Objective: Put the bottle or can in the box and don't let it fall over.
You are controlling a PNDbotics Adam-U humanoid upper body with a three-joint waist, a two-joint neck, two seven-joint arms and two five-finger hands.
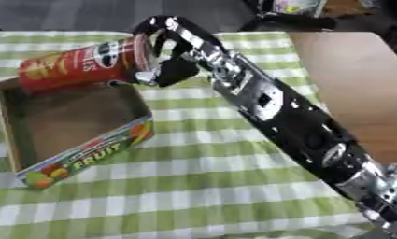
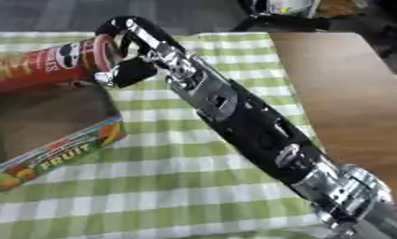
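Right arm [image 1: 299,126], black with silver joints, enters from the near right corner and runs diagonally to the far left across the bench [image 1: 201,186], which is covered by a green-and-white checked cloth. At its far end the right hand [image 1: 165,56] is clenched around one end of a red cylindrical crisp can [image 1: 79,65], fingers wrapped over the top of the can and the thumb below it. Can orientation: nearly horizontal, its free end pointing left and slightly downward, held in the air above the far edge of the box. Cardboard box [image 1: 91,151]: shallow, open-topped, brown inside, with fruit pictures and the word "FRUIT" printed on its near wall; it sits at the left of the bench, skewed to the cloth's stripes. Whether the can touches the box's far rim cannot be told. Bare brown wooden surface [image 2: 348,84] lies to the right of the cloth.
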